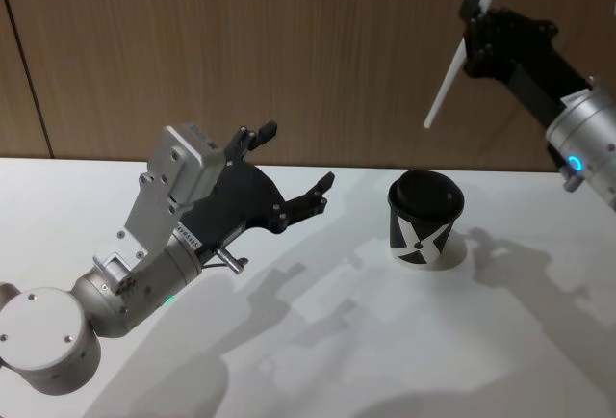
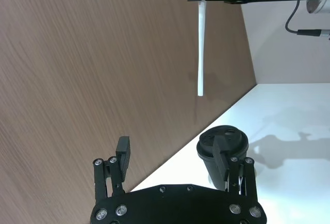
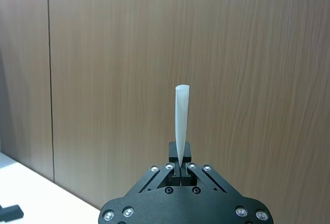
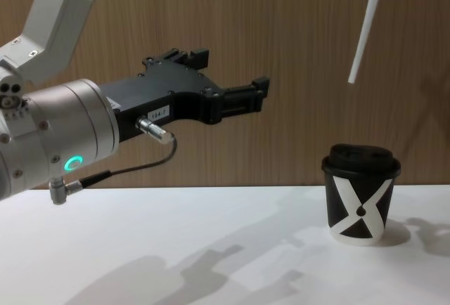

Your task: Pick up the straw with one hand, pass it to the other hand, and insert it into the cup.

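Note:
The white straw [image 1: 447,81] hangs tilted in the air at the upper right, above and a little right of the cup, with my right gripper [image 1: 473,25] shut on its upper part. In the right wrist view the straw [image 3: 181,121] stands out from between the closed fingers [image 3: 180,165]. The black cup [image 1: 423,221] with a white X and a domed lid stands upright on the white table, right of centre. My left gripper [image 1: 294,163] is open and empty, held above the table left of the cup [image 4: 360,196]. From the left wrist, the straw [image 2: 201,43] hangs above the cup [image 2: 223,144].
A wood-panelled wall [image 1: 289,42] rises right behind the white table [image 1: 337,341]. The left arm's grey cable [image 4: 133,168] loops under its wrist.

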Action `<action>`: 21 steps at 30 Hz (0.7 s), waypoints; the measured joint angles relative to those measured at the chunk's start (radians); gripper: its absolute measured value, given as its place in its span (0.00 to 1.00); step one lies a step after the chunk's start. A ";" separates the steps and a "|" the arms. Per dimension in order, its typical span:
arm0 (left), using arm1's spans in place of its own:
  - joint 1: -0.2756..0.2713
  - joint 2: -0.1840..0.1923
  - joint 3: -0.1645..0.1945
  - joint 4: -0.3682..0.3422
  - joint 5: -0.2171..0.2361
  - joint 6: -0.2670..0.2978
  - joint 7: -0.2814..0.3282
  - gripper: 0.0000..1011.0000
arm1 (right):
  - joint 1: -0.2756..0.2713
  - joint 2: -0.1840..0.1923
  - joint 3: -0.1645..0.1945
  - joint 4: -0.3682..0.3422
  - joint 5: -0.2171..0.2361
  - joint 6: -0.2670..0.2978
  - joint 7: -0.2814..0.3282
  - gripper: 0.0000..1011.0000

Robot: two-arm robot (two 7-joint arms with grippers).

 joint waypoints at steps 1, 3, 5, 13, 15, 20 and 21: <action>0.000 0.000 0.000 0.000 0.000 0.000 0.000 0.99 | -0.001 0.004 0.000 -0.001 -0.003 -0.003 0.006 0.01; 0.000 0.000 0.000 0.000 0.000 0.000 0.000 0.99 | -0.003 0.015 0.002 -0.003 -0.008 -0.007 0.017 0.01; 0.000 0.000 0.000 0.000 0.000 0.000 0.000 0.99 | -0.006 0.026 0.004 -0.005 -0.013 -0.010 0.030 0.00; 0.000 0.000 0.000 0.000 0.000 0.000 0.000 0.99 | -0.013 0.048 0.007 -0.009 -0.016 -0.008 0.065 0.00; 0.000 0.000 0.000 0.000 0.000 0.000 0.000 0.99 | -0.014 0.050 0.007 -0.009 -0.016 -0.006 0.073 0.00; 0.000 0.000 0.000 0.000 0.000 0.000 0.000 0.99 | -0.014 0.053 0.007 -0.002 -0.019 -0.002 0.087 0.00; 0.000 0.000 0.000 0.000 0.000 0.000 0.000 0.99 | -0.014 0.054 0.006 0.001 -0.022 0.000 0.090 0.00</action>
